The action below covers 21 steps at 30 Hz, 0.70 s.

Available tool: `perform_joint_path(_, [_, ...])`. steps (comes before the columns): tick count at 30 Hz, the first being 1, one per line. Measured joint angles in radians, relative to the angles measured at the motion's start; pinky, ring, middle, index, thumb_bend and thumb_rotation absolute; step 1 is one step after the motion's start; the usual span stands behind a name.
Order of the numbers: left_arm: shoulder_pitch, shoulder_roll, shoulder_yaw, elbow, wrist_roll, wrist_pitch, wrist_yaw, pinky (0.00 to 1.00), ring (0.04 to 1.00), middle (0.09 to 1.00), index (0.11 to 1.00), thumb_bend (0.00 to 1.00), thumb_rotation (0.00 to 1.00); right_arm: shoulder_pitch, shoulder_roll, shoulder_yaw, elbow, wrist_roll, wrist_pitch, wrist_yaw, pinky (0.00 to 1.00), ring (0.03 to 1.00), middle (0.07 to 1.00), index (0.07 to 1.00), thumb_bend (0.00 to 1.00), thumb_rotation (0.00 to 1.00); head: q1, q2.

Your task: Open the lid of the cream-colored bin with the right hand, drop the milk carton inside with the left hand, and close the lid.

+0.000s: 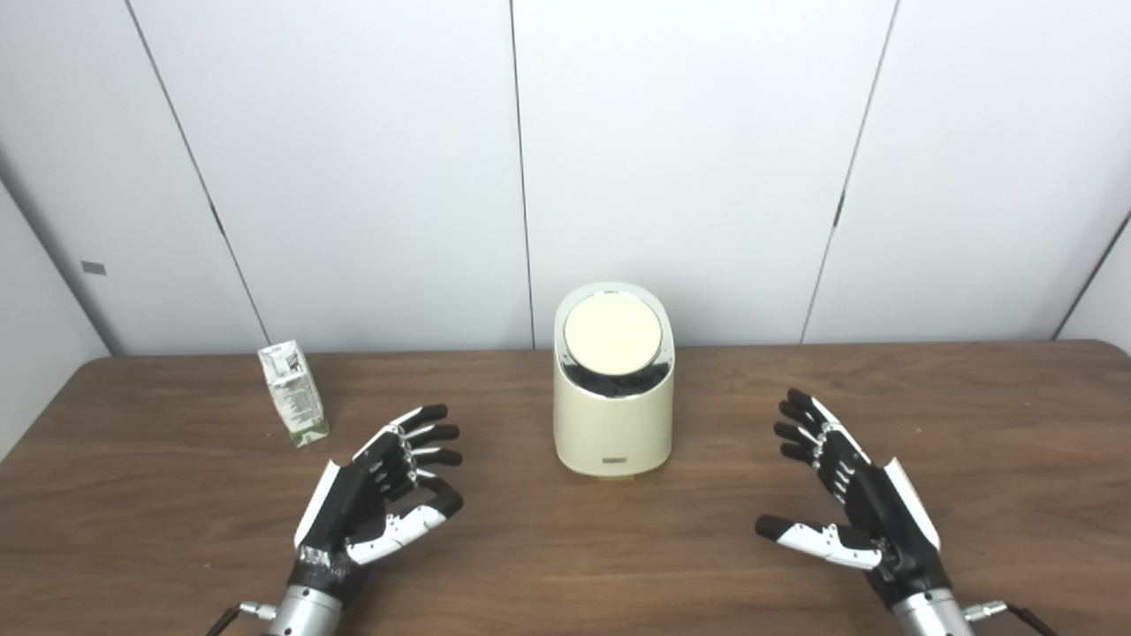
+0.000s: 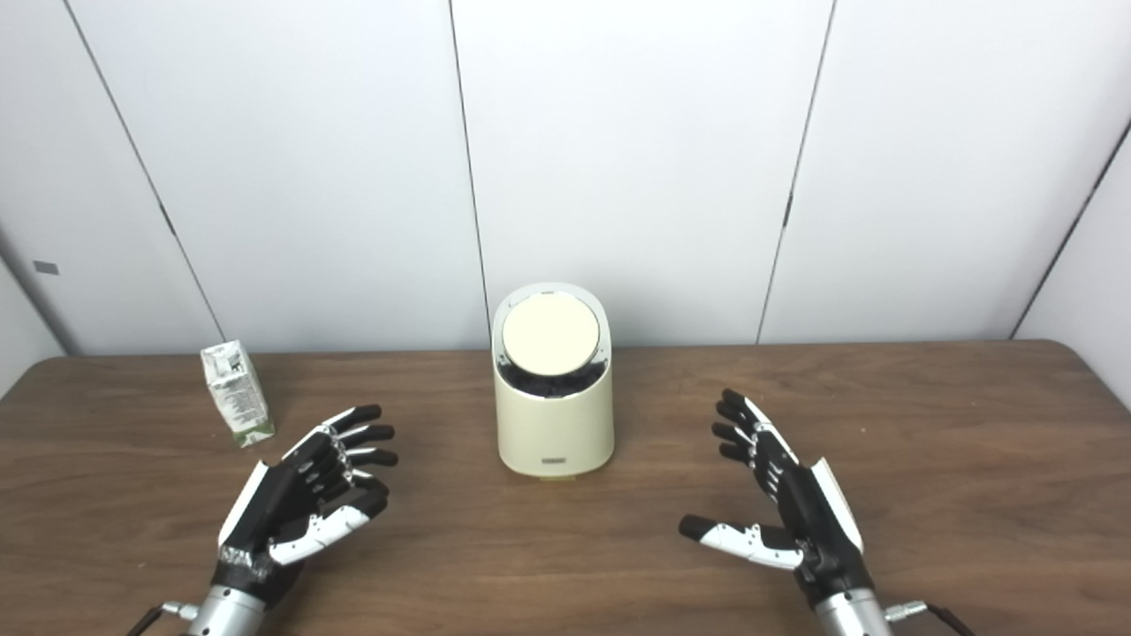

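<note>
The cream-colored bin [image 1: 613,424] stands upright in the middle of the brown table, its round lid [image 1: 612,333] down on top. A small white and green milk carton [image 1: 292,392] stands upright to the bin's left, near the table's far edge. My left hand [image 1: 382,488] hovers low over the table between carton and bin, palm turned inward, fingers spread, holding nothing. On the other side, my right hand [image 1: 844,490] is open too, thumb pointing toward the bin, well clear of the lid.
The wooden table [image 1: 565,574] spans the whole width. White wall panels [image 1: 689,159] rise right behind its far edge. Both hands sit a hand's breadth or more from the bin.
</note>
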Motion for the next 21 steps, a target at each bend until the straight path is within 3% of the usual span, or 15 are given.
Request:
perform_joint_path(18, [-0.001, 0.0, 0.0, 0.005, -0.003, -0.001, 0.0, 0.53, 0.683, 0.764, 0.844, 0.77, 0.25, 0.0, 0.001, 0.001, -0.003, -0.013, 0.004, 0.0, 0.82, 0.855, 0.904, 0.927, 0.81, 0.37, -0.02, -0.008])
perform_joint_path(21, [-0.007, 0.0, 0.0, 0.029, -0.003, -0.016, 0.0, 0.53, 0.683, 0.766, 0.843, 0.77, 0.23, 0.0, 0.003, 0.002, -0.004, -0.023, 0.009, -0.003, 0.77, 0.838, 0.888, 0.922, 0.82, 0.38, -0.025, -0.018])
